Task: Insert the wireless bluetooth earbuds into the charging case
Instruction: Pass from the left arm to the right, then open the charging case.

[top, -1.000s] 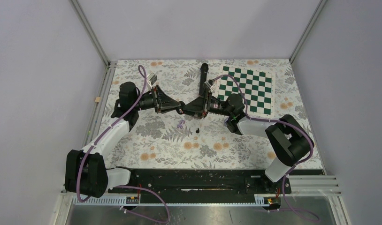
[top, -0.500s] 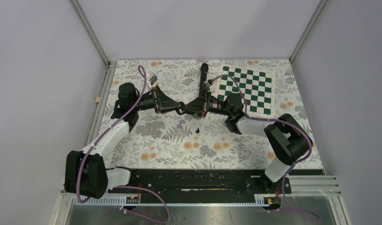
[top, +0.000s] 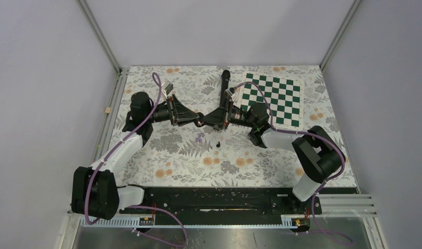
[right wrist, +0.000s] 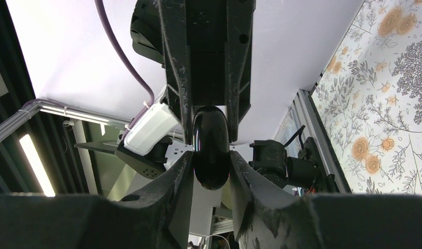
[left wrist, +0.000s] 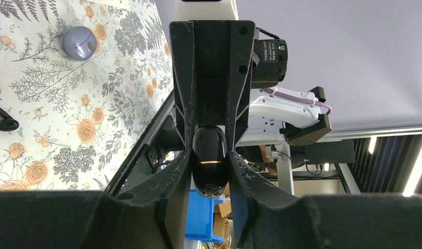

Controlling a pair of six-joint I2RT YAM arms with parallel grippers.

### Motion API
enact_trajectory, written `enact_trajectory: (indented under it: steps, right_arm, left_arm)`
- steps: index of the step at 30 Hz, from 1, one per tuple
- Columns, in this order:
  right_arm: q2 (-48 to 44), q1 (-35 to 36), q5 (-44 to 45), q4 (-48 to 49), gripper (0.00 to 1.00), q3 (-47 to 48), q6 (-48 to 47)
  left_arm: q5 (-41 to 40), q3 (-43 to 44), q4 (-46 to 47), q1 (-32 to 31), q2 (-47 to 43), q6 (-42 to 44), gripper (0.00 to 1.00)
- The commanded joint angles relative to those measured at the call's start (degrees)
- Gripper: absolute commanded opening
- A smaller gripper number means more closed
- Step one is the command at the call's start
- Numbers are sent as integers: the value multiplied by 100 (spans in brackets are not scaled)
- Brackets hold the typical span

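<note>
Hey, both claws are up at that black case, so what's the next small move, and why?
Probably firm up the right claw on the free end of the black charging case, ready to work the lid. The left claw clamps the other end above the table, no open lid shows, and the black earbud and pale purple earbuds lie on the table.

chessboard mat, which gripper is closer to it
Right. The right gripper lies just left of the chessboard mat; the left gripper, shut on the charging case, is farther left, tip to tip with it.
</note>
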Motion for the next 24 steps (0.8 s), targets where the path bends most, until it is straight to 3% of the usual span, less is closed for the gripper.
enact_trajectory:
  steps: [1, 5, 8, 11, 18, 24]
  right_arm:
    - [-111, -20, 99, 88, 0, 126, -78]
    - [-113, -30, 206, 120, 0, 66, 31]
    - [-168, -65, 261, 127, 0, 22, 75]
    - [-201, -83, 301, 183, 0, 8, 162]
    - [-182, -97, 320, 156, 0, 109, 226]
    - [-167, -84, 268, 112, 0, 215, 229]
  left_arm:
    - [186, 59, 331, 3, -124, -19, 43]
    - [187, 77, 276, 100, -231, 15, 76]
    - [125, 61, 98, 257, -366, 137, 89]
    - [75, -18, 54, 290, -508, 226, 88]
    - [-139, -276, 119, 153, -697, 236, 68]
    - [-365, -283, 175, -19, -596, 180, 64]
